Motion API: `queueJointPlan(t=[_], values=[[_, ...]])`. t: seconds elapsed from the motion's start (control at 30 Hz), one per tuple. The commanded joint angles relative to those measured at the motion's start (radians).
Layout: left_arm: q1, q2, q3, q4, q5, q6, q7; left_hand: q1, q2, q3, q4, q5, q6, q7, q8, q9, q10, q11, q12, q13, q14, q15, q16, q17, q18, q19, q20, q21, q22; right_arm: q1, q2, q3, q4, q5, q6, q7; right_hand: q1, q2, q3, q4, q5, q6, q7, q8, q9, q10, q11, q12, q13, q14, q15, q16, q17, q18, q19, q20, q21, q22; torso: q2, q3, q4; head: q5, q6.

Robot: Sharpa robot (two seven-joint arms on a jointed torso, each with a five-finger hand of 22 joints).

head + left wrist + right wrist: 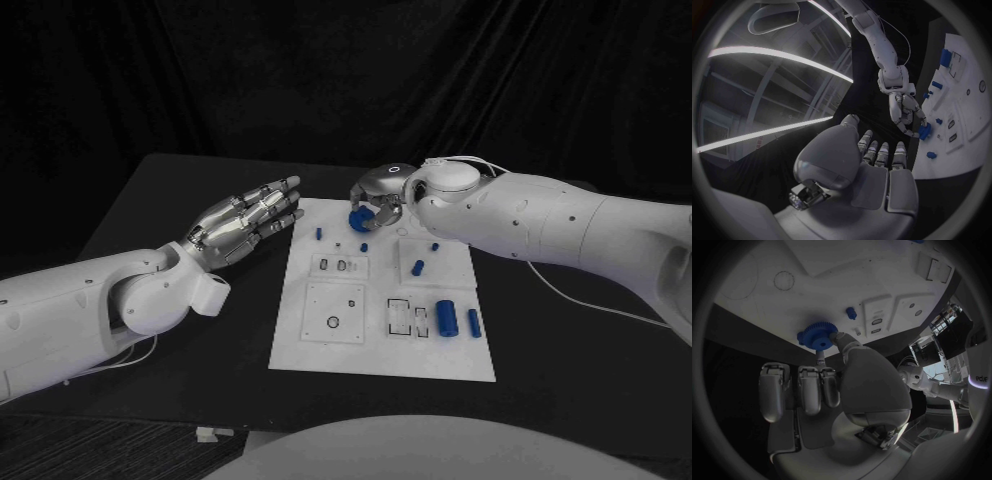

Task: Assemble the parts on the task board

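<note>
Your right hand (378, 198) is grasping the blue gear (817, 336), pinched betw thumb and a fingertip, over the far edge of the task board (447, 360). In the right wrist view the gear sits right at the fingertips, w/ the board's white surface just beyond it. Can't tell whether the gear touches the board or hangs just above it.

Your left hand (248, 220) is released: fingers straight and apart, holding nothing, hovering off the board's far-left corner, well apart from the gear.

Risks from here, as I judge them:
- Grip is a tip pinch only. Any twist or bump vs the board edge could flip the gear out, and it'd likely roll off onto the black table (173, 190).
- A small blue part (851, 313) stands just on the near side of the gear; sweeping inward low could knock it.
- More blue parts (446, 318) lie twd the board's near-right; keep your forearm high crossing them.
- If the gear goes down tilted it prob won't seat; level it first.
</note>
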Motion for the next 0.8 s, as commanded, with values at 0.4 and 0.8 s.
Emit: queueJointPlan(t=[0.4, 0.8], values=[[0.0, 0.007, 0.001, -0.004, 0.0, 0.015, 0.01, 0.009, -0.002, 0.007, -0.002, 0.005, -0.003, 0.001, 0.006, 0.0, 0.001, -0.001, 0.006, 0.001, 0.0, 0.005, -0.001, -0.001, 0.005, 0.001, 0.008, -0.003, -0.001, -0.011, 0.026, 0.001, -0.018, -0.006, -0.002, 0.023, -0.011, 0.002, 0.008, 0.001, -0.026, -0.017, 0.0, -0.025, 0.063, 0.107, 0.007, 0.004, 0.263, 0.103, 0.007, 0.003, 0.263, -0.012, 0.063, 0.007, -0.009, 0.237, 0.0, -0.0011, 0.0015, 0.0, 0.0], [0.0, 0.01, 0.001, -0.007, 0.0, 0.018, 0.002, 0.009, -0.001, 0.008, -0.002, 0.006, -0.004, 0.001, 0.005, 0.0, 0.001, -0.001, 0.006, 0.001, 0.0, 0.006, -0.002, -0.002, 0.005, 0.001, 0.008, -0.003, -0.001, -0.011, 0.022, 0.001, -0.023, -0.006, -0.002, 0.004, 0.008, 0.002, 0.045, -0.031, -0.026, -0.162, -0.029, -0.251, -0.084, 0.107, -0.019, 0.004, 0.263, 0.103, -0.014, 0.003, 0.263, -0.004, 0.044, -0.012, -0.042, 0.226, -0.001, -0.0002, -0.0002, 0.0, 0.0]])
